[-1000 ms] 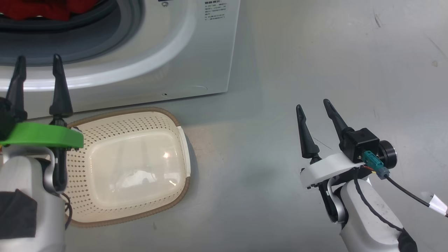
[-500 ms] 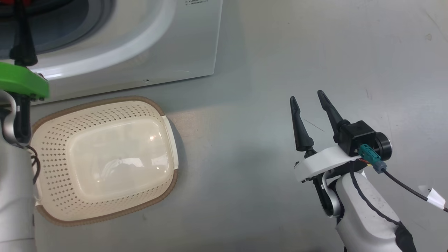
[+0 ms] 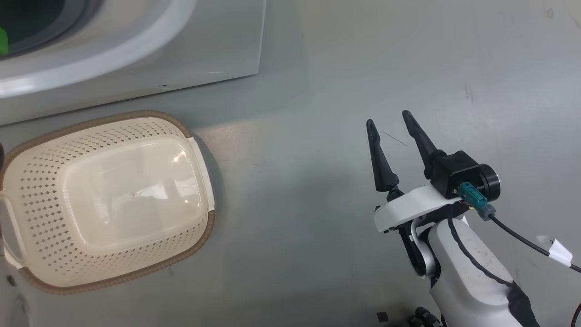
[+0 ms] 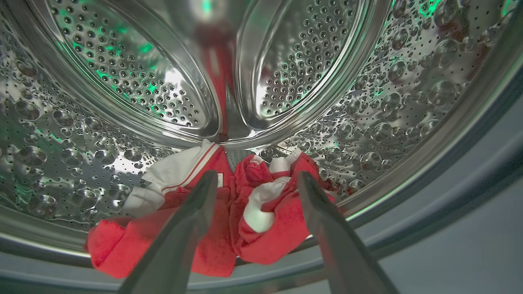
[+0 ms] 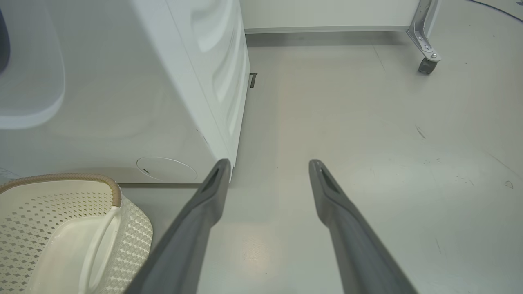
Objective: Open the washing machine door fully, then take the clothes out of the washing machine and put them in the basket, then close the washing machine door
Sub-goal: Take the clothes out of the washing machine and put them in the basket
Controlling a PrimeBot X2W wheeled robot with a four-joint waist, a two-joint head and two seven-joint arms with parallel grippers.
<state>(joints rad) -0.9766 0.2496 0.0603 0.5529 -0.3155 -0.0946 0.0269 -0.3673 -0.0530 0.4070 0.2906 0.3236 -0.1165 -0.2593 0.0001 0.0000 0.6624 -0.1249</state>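
Head view: the whole frame had shifted against the two earlier frames, so the camera had moved; the washing machine (image 3: 136, 54) and basket (image 3: 36, 181) sat further up and left in frame, which I took as no move of their own. Real change: the left arm, a second earlier at the lower left by the basket's rim, had reached into the drum mouth, leaving a sliver of its green bracket (image 3: 2, 38) at the top left edge. Left wrist view: left gripper (image 4: 257, 174) was inside the drum (image 4: 81, 122), fingers spread wide, both in front of the clothes (image 4: 269, 228); not closed on them, contact not determinable. The clothes lay bunched on the drum's bottom at its front lip. Right gripper (image 3: 387, 117) hung over the bare floor (image 3: 317, 91), well right of the basket, fingers apart and empty, pose unchanged. The basket stood on the floor at the foot of the machine's front, empty. Judgement: door step done, since the arm reached in; take-out at the pre-grasp stage. Count: one washing machine, one basket, one red-and-white bundle (single garment or several, not determinable), two grippers with two fingers each, one caster (image 5: 427, 65) at the floor's far right.
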